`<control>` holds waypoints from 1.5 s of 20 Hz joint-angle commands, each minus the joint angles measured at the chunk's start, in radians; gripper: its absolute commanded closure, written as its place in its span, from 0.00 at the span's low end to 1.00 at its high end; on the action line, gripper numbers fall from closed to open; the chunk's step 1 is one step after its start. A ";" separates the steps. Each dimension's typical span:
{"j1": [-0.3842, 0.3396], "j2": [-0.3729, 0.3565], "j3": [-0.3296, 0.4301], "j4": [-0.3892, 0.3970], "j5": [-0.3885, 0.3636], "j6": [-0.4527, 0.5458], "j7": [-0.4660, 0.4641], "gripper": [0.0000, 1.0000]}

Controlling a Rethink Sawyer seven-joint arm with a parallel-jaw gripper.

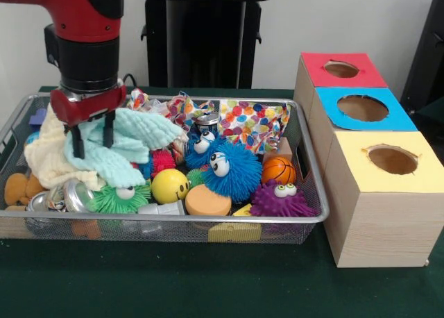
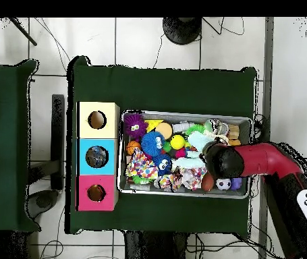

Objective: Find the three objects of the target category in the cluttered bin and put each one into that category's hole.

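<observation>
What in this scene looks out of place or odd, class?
Nothing is spilled or damaged. The one oddity: the gripper sits down among the pale cloths at one end of the wire bin, fingers open around a fold of mint cloth. A tan plush animal partly shows.

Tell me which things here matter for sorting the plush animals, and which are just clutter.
Job: wire-mesh bin; red-topped box's hole; gripper. A tan plush animal partly shows.
Clutter: blue spiky ball; purple spiky ball; mini basketball; yellow smiley ball; mint cloth; cream cloth; blue-topped box; yellow-topped box.
</observation>
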 commanded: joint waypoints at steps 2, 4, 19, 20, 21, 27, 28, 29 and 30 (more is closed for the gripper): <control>-0.031 0.042 0.067 -0.121 -0.067 0.140 -0.410 0.00; -0.031 0.048 0.070 -0.125 -0.066 0.136 -0.426 0.00; -0.011 -0.145 0.096 -0.003 0.086 0.212 -0.369 0.00; -0.006 -0.169 0.100 0.027 0.105 0.211 -0.338 0.00; -0.001 -0.193 0.103 0.057 0.125 0.209 -0.307 0.00; 0.059 -0.313 0.090 0.143 0.197 0.241 -0.234 0.00; 0.061 -0.307 0.098 0.146 0.200 0.232 -0.247 0.00; 0.056 -0.292 0.109 0.145 0.199 0.218 -0.267 0.00; 0.050 -0.275 0.119 0.143 0.196 0.204 -0.291 0.00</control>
